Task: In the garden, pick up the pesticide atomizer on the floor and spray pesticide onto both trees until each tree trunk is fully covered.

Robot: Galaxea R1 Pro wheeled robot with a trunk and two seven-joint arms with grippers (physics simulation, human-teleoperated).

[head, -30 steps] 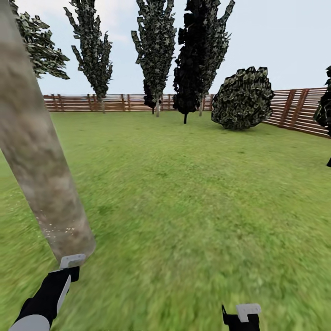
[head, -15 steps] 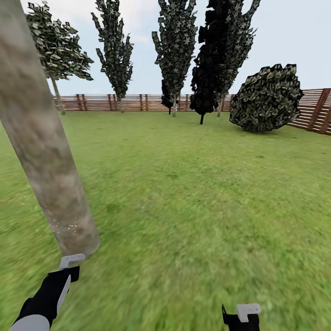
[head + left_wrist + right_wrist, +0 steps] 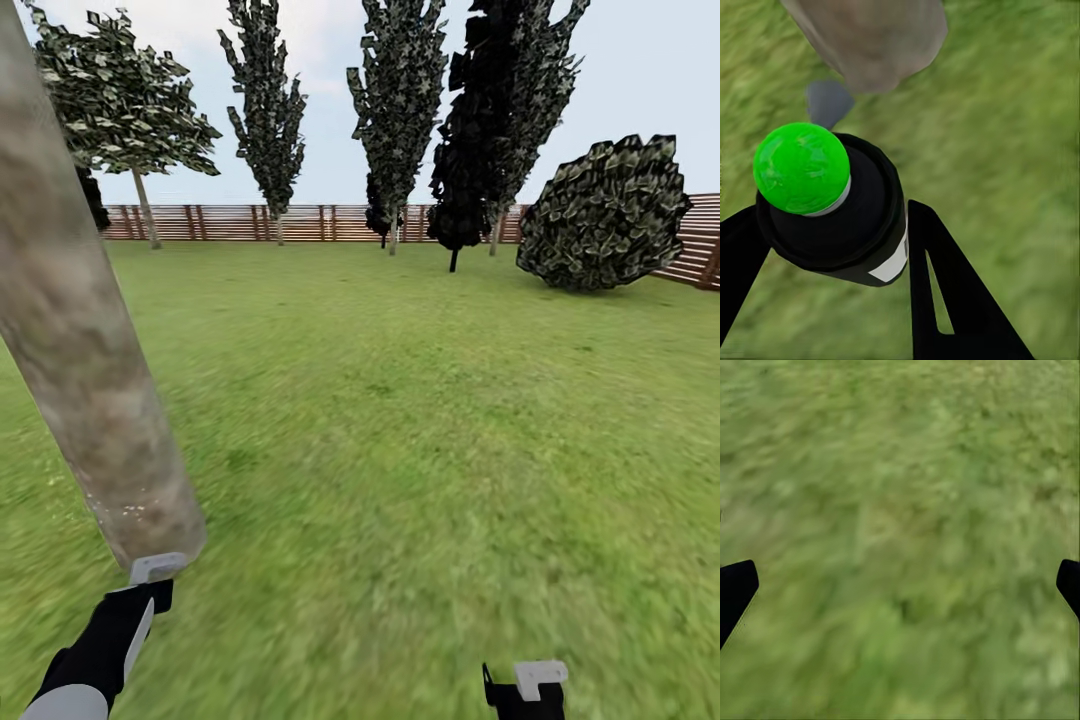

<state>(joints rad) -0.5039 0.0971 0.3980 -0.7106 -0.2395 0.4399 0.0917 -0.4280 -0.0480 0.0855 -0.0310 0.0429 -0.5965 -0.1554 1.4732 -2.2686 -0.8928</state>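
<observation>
A thick, mottled grey-tan tree trunk [image 3: 80, 330] leans across the left of the head view and meets the lawn just ahead of my left gripper [image 3: 155, 568]. In the left wrist view that gripper [image 3: 840, 255] is shut on the pesticide atomizer [image 3: 832, 202], a small dark bottle with a white band and a bright green tip. The tip points toward the base of the trunk [image 3: 870, 37], a short way off. My right gripper [image 3: 538, 678] hangs low over bare grass, and its fingers [image 3: 735, 589] stand wide apart, open and holding nothing.
Green lawn [image 3: 430, 420] stretches ahead to a reddish slat fence [image 3: 300, 222]. Several tall dark-leaved trees [image 3: 400, 100] stand along the fence, a broader tree [image 3: 125, 100] at the back left, and a round bush [image 3: 610, 215] at the right.
The whole head view has swung left, so the far trees and bush sit further right in the picture. Both arms keep their place in the frame, and the left gripper stays near the trunk's base.
</observation>
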